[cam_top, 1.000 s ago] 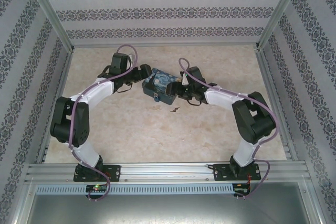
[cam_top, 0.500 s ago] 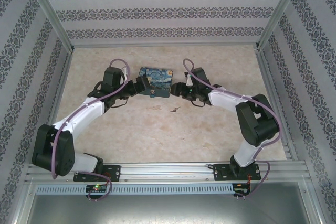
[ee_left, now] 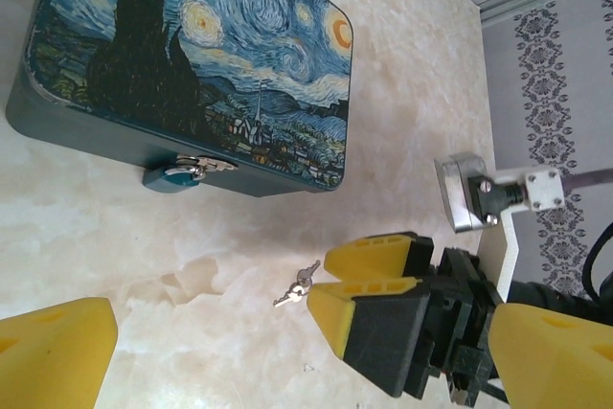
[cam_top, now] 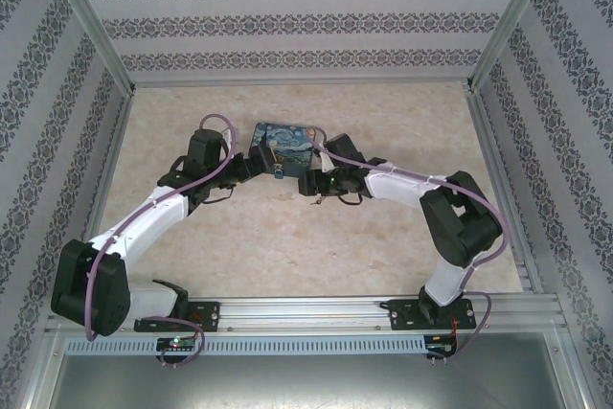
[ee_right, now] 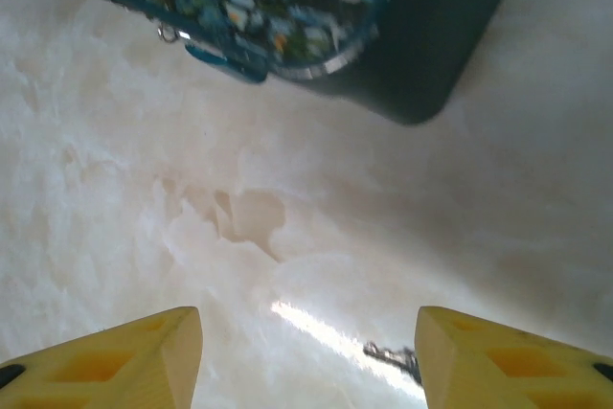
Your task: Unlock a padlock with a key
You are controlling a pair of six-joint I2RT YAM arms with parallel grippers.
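The tiny teal-blue padlock (ee_left: 177,174) hangs on the front wall of the dark-blue swirly-painted box (ee_left: 192,55), its thin shackle through the latch. The padlock (cam_top: 277,172) lies between both grippers. The slim metal key (ee_left: 297,286) lies on the table with a second key on its ring. My right gripper (ee_right: 306,361) is open and low over the table, with the key (ee_right: 393,356) just inside its right finger (ee_right: 508,356). My left gripper (ee_left: 306,361) is open, left of the padlock, holding nothing.
The box (cam_top: 285,144) lies flat on the marble-patterned table (cam_top: 383,237), near its middle. Patterned walls and metal frame rails close in the table on three sides. The right gripper's camera bracket (ee_left: 479,193) rises beside the key.
The box went from tilted between both grippers to lying flat. The right gripper then moved left and down over the key. The left arm rose and drew back a little.
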